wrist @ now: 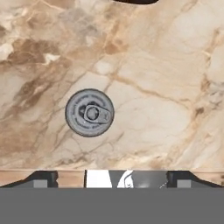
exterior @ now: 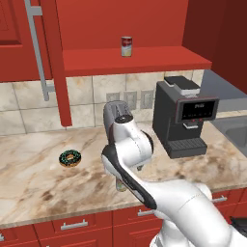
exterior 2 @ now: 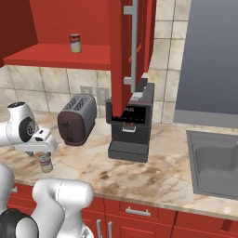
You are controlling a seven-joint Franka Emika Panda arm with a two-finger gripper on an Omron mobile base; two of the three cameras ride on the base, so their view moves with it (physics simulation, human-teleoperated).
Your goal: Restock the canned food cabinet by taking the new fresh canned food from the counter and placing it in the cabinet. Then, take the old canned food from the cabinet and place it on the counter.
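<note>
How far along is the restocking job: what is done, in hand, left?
Done: nothing yet. The old canned food stands on the cabinet shelf, the new fresh canned food on the counter. In hand: the open end effector hangs above the new tin, empty. Left: grasp it, shelve it, then bring the old tin down.

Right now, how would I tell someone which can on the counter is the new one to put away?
Start at the black coffee machine on the beige marbled counter, then go past the dark toaster toward the front edge. A small tin stands there upright, under the open gripper. It has a silver pull-tab lid and a red, white and yellow label, much like the tin on the red cabinet shelf.
</note>
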